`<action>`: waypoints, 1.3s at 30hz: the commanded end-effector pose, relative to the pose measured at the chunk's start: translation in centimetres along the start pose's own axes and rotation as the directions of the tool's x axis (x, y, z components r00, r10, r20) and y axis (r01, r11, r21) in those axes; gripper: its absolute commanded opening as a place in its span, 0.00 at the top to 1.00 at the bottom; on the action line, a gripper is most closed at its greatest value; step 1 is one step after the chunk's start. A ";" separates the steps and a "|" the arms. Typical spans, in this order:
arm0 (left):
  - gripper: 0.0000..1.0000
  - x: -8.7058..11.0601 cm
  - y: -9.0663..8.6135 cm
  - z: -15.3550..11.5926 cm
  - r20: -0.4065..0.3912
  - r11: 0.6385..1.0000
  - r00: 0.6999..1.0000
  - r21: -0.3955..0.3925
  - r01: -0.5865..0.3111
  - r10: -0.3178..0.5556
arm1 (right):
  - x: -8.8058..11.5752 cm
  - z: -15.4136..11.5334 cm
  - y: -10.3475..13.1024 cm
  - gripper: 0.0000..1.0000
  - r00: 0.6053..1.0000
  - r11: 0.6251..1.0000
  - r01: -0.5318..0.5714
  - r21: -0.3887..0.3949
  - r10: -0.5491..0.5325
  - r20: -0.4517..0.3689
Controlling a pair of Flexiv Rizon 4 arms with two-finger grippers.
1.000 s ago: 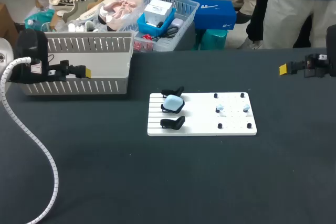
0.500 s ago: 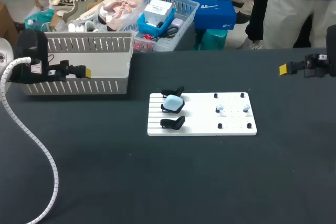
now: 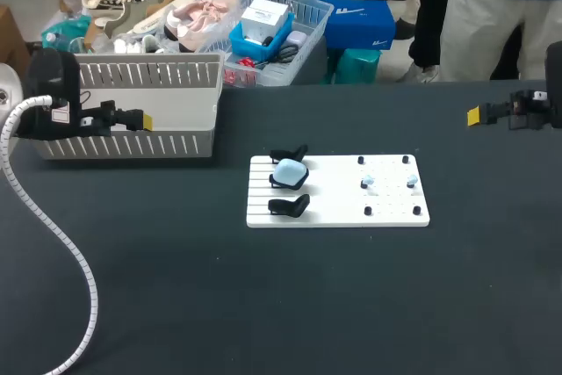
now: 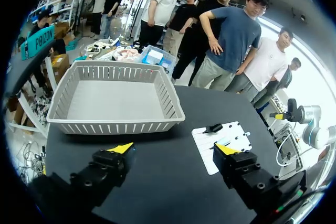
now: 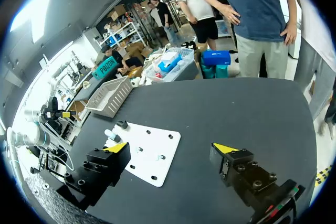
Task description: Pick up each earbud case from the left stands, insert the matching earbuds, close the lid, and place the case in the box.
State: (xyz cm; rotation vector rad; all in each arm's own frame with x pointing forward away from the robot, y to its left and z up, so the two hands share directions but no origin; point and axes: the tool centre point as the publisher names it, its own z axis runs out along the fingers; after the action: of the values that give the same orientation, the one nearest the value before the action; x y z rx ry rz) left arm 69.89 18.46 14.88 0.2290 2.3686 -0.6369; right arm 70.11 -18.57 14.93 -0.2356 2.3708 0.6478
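Note:
A white board [image 3: 338, 206] lies mid-table. Three black stands line its left side, and the middle one holds a light blue earbud case [image 3: 289, 170]. Two pale blue earbuds [image 3: 369, 183] sit among pegs on the board's right half. My left gripper [image 3: 145, 120] hovers in front of the grey basket [image 3: 132, 142], far left of the board. In the left wrist view it [image 4: 175, 149] stands open and empty, with the basket [image 4: 113, 126] ahead and the board [image 4: 231, 141] beside it. My right gripper [image 3: 475, 115] hangs at the far right, also open and empty [image 5: 170, 148], the board [image 5: 147, 169] lying ahead of it.
A white coiled cable [image 3: 53, 217] trails from my left arm down over the table's left side. The dark tabletop [image 3: 307, 305] stretches wide in front of the board.

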 end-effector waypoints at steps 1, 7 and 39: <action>0.00 -0.1 0.0 0.0 -0.003 1.000 1.000 0.000 0.000 0.000 | 0.0 0.0 0.0 0.00 1.000 1.000 0.000 0.001 0.000 -0.001; 0.00 -0.1 0.0 0.0 -0.003 1.000 1.000 0.000 0.000 0.000 | 0.0 0.0 0.0 0.00 1.000 1.000 0.000 0.001 0.000 -0.001; 0.00 -2.3 -3.7 0.7 0.067 0.817 0.868 0.306 -0.488 0.493 | 0.0 0.0 0.0 0.00 1.000 1.000 0.000 0.001 0.000 -0.001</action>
State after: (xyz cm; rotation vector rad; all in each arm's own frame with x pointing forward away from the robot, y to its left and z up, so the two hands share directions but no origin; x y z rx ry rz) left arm 70.41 14.49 17.29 0.8211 2.1627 -0.5935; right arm 70.12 -18.57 14.93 -0.2356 2.3709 0.6477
